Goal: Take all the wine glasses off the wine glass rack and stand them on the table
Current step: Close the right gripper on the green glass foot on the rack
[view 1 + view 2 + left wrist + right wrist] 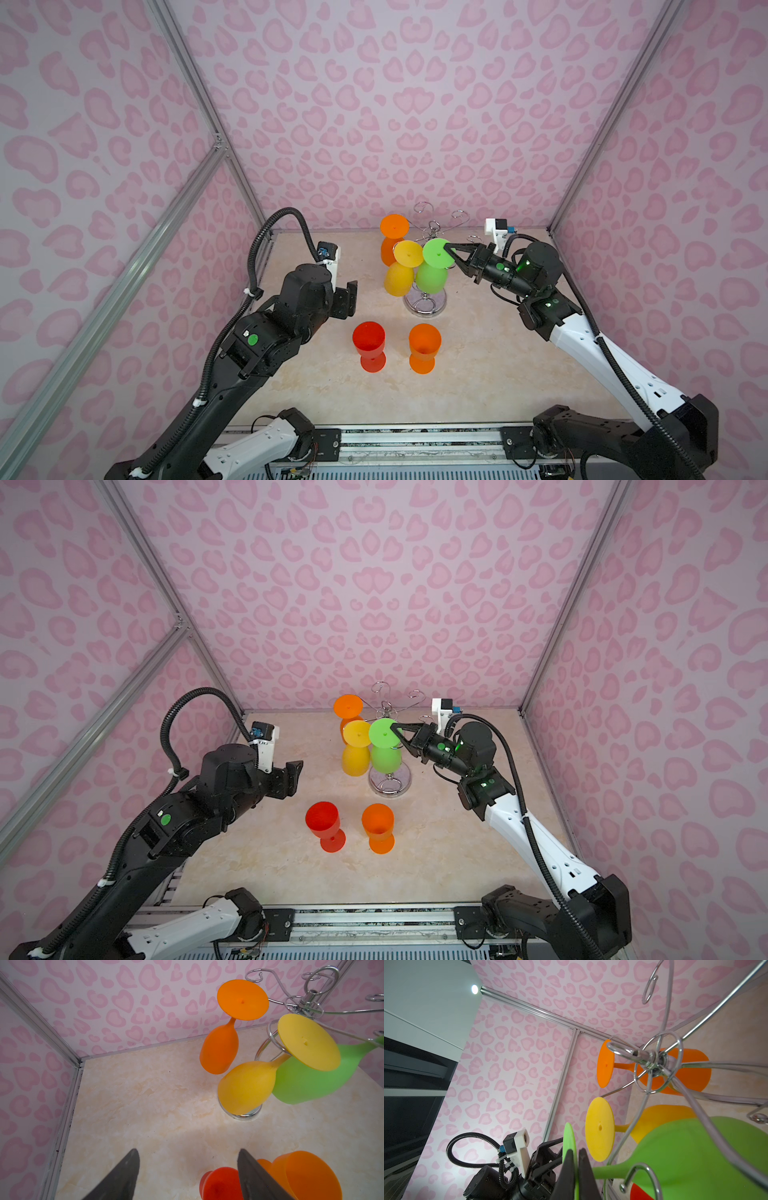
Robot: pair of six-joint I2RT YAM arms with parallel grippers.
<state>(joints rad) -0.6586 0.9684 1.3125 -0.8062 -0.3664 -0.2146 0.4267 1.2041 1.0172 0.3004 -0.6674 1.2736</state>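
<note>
Yellow glass (400, 276) beside green wine glass (431, 277) (right gripper (447, 248) pinching foot).

My right claw (448, 249) is black. The chrome wine glass rack (415, 309) carries one green wine glass (432, 280), one yellow glass (398, 280) and one orange glass (393, 226). The tabletop (498, 365) is cream marble; the walls (415, 104) are pink and heart-spotted.

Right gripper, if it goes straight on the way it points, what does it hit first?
The right gripper is shut on the green glass foot; straight on, the yellow glass foot likely comes first, though depth is unclear.
</note>
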